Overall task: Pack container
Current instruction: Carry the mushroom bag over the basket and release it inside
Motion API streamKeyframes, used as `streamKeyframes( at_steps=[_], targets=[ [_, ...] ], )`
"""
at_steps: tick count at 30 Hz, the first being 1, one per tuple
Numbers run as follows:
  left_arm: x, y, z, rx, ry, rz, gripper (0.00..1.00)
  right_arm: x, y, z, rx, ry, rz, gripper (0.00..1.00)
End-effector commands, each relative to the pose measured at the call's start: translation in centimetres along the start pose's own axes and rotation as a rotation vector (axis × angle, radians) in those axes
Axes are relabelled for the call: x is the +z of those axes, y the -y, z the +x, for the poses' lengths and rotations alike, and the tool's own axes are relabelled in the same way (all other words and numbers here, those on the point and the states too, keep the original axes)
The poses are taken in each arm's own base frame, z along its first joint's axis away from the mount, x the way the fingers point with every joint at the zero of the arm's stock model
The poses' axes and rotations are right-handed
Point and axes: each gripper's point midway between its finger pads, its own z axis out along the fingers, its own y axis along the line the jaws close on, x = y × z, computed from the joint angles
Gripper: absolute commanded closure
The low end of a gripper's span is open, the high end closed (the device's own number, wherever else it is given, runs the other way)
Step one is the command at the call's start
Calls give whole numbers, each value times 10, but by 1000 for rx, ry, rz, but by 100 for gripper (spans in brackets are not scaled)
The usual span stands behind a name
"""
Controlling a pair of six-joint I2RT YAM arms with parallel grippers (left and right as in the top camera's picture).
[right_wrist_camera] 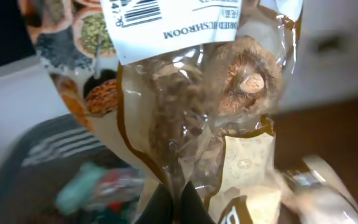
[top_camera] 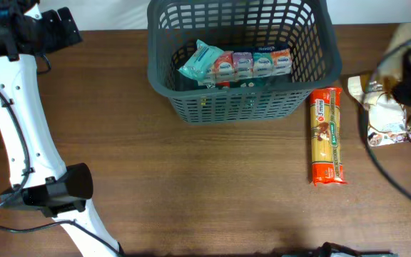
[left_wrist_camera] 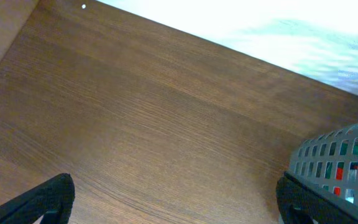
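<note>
We see a dark grey basket [top_camera: 241,103] at the far middle of a wooden table [top_camera: 191,185], with small packets [top_camera: 245,64] lying along its floor. At the table's right edge the right gripper [right_wrist_camera: 174,202] has its fingers pinched together on the edge of a bag of dried mushrooms [right_wrist_camera: 216,93]. The bag looks lifted clear of the wood, probably so that it can pass over the basket's thick rim. A packet of spaghetti [top_camera: 327,135] lies on the table just beside the basket's right wall, between bag and basket, so we judge a high path safest. The left gripper [left_wrist_camera: 176,202] is at the far left, fingers wide apart and holding nothing, with bare wood between it and the basket.
</note>
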Motion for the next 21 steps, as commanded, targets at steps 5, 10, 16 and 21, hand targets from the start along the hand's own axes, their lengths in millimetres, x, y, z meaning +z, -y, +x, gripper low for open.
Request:
streamKeyframes(
  at_steps=[5,10,16,21],
  targets=[
    [2,-1,0,-15,-5,0,1,29,-86,-6,-217,12,-303,96],
    [2,-1,0,-15,-5,0,1,72,-126,7,-298,-3,-431,96],
    [2,-1,0,-15,-5,0,1,137,-142,48,-320,-109,-480,96],
    [2,-1,0,-15,-5,0,1,185,-132,91,-291,-236,-465,96]
  ],
)
